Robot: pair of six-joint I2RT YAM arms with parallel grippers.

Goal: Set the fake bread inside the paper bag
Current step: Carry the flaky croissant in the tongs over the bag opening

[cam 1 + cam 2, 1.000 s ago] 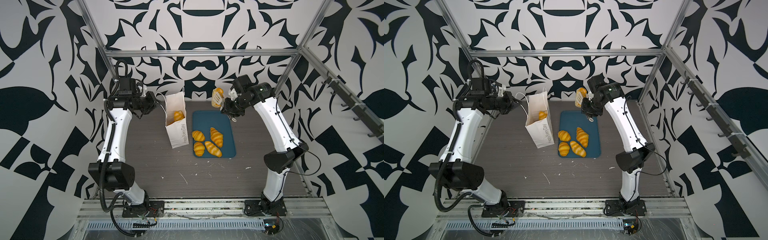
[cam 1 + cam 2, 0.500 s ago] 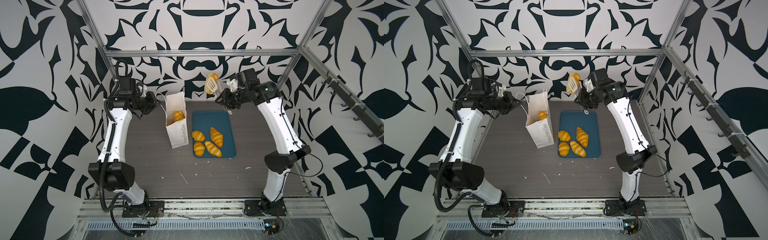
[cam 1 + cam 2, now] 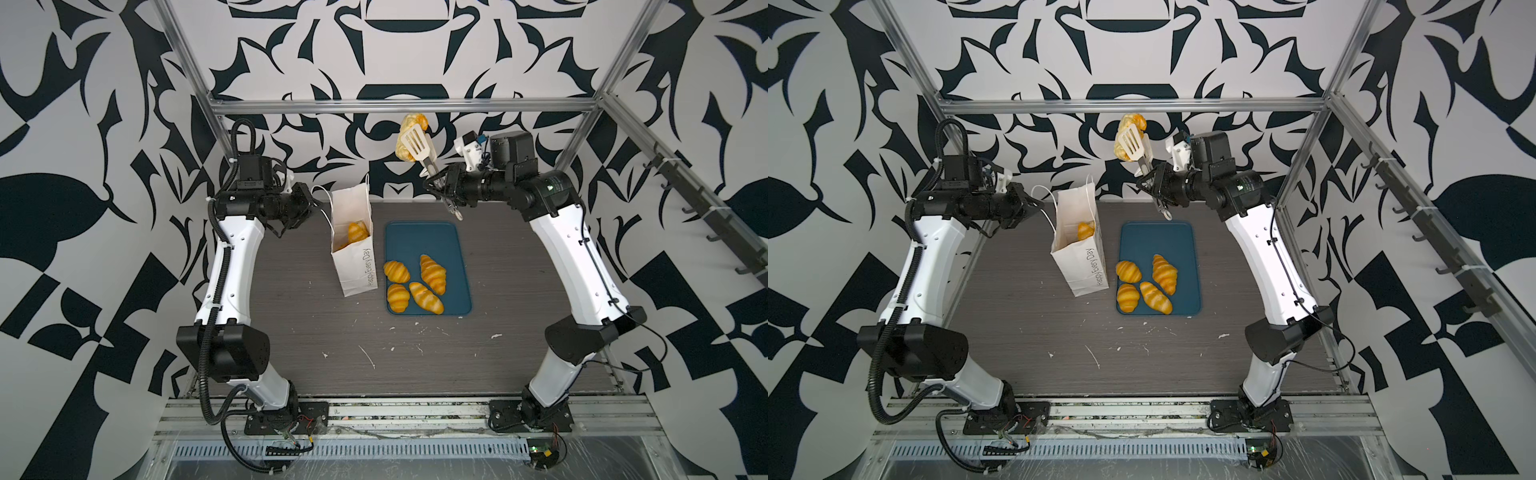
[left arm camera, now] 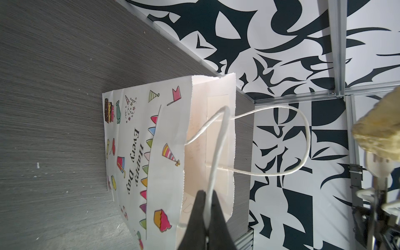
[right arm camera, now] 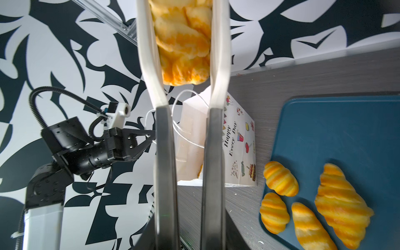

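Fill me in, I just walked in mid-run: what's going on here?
The right gripper squeezes white tongs that clamp a piece of fake bread, lifted clear of the blue tray. The left gripper pinches a cord handle of the paper bag, holding it upright. One pastry lies in the bag; four pastries sit on the tray.
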